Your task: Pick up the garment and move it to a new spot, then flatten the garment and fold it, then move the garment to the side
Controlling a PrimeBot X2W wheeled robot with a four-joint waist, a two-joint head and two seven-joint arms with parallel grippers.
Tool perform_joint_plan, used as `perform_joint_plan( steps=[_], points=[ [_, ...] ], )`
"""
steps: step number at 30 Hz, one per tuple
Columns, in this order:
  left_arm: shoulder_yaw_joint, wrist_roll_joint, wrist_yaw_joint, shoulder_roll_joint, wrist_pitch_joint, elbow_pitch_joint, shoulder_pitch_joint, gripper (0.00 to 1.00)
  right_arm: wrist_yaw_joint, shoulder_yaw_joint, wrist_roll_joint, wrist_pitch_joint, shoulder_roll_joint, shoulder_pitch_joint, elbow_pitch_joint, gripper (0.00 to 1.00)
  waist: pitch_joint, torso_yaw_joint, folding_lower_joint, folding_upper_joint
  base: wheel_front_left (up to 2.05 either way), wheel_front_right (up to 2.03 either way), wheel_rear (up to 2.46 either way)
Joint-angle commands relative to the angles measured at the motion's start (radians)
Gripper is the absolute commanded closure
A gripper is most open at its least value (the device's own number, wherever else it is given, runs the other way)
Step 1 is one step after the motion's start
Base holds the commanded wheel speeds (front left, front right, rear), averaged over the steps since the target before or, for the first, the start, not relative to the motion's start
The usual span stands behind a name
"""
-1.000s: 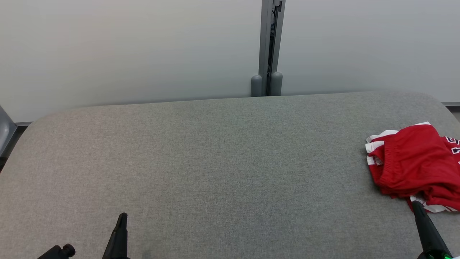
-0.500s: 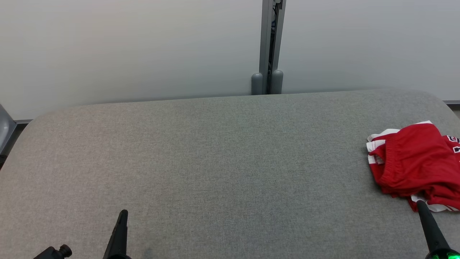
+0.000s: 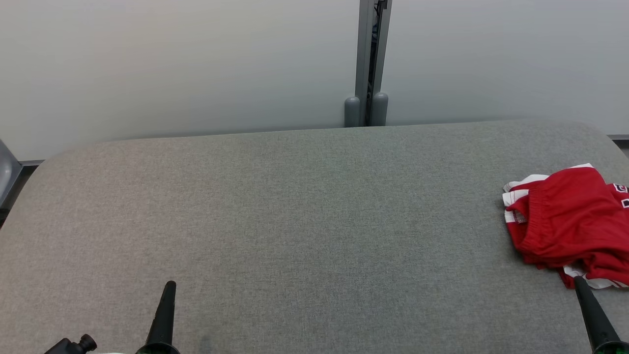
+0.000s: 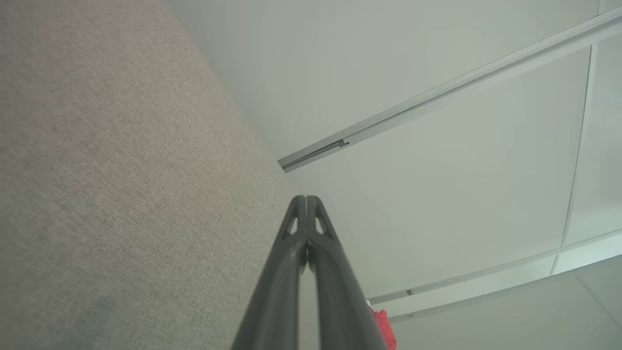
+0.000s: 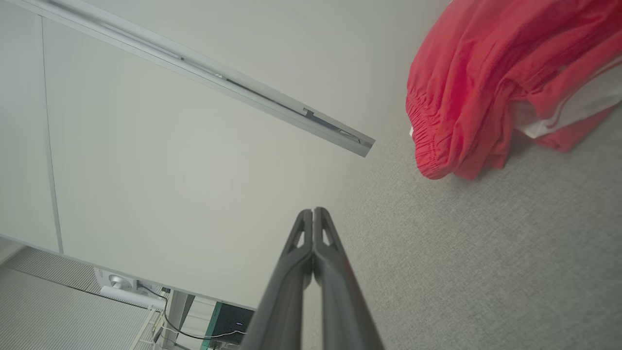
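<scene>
The garment is a crumpled pair of red shorts with white trim, lying at the far right of the grey table. My right gripper is shut and empty, its tip just at the garment's near edge. The right wrist view shows the garment at the upper right, apart from my shut right gripper. My left gripper stands shut and empty near the table's front left, far from the garment. In the left wrist view its fingers are pressed together, and a sliver of the red garment shows beside them.
A pale partition wall with a grey vertical post stands right behind the table's far edge. The table's corners are rounded. A grey object stands off the left edge.
The head camera has tilted slightly, so the whole picture has shifted. The left gripper's tip sits a little higher in view, the right one's a little farther right; the garment has not moved on the table.
</scene>
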Motion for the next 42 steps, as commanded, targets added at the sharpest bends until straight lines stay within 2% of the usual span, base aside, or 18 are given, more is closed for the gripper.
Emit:
perform_joint_plan(
  steps=[1,42],
  points=[
    [0.008,-0.021,-0.009,0.004,0.003,-0.012,-0.023,1.0,0.0,-0.011,0.024,0.006,-0.001,0.001,-0.01,1.0,0.001,0.0,0.0,-0.0001,0.0,0.0,0.0],
    [0.044,-0.308,-0.083,-0.035,0.054,-0.044,-0.02,1.0,0.0,-0.058,0.337,0.064,0.032,0.022,-0.029,1.0,0.024,0.005,0.0,-0.0001,0.0,0.0,0.0]
  ],
)
